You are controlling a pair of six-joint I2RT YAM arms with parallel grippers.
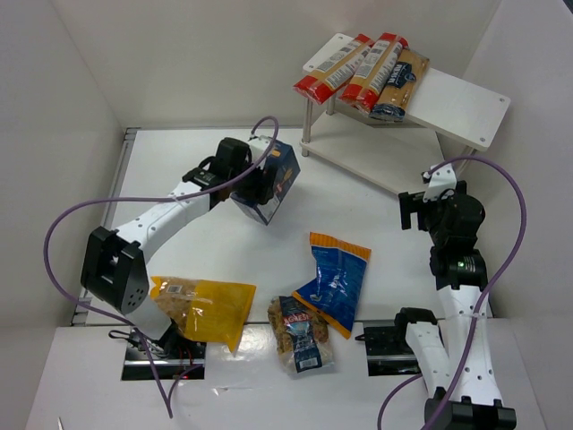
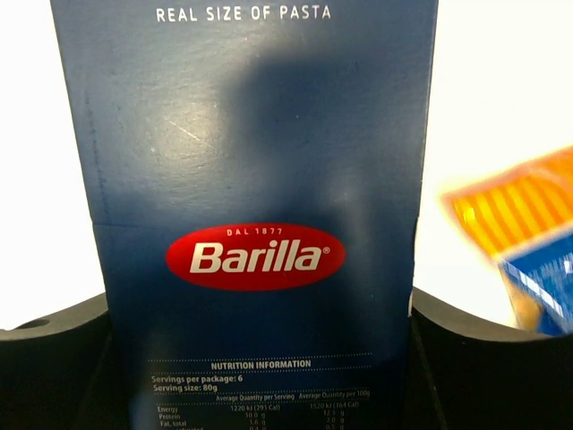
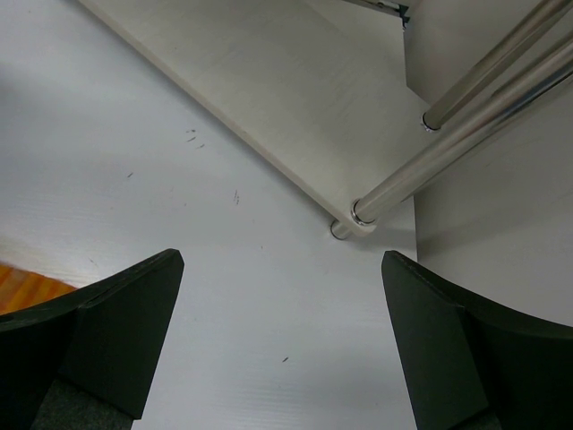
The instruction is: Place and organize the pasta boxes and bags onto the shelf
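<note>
Left wrist view. Q: Where is the dark blue rectangular cardboard pasta box?
A: Pinched by the left gripper, short of the white two-tier shelf. Stiff, probably light; flat opposite faces offer the hold. Right gripper: spread, empty.

The left gripper hides part of the dark blue cardboard pasta box from above. Up close, the box runs off the top and bottom, and its lowest print is too tiny to read. The blue bag with the orange top looks blurry, cut off at the right.
</note>
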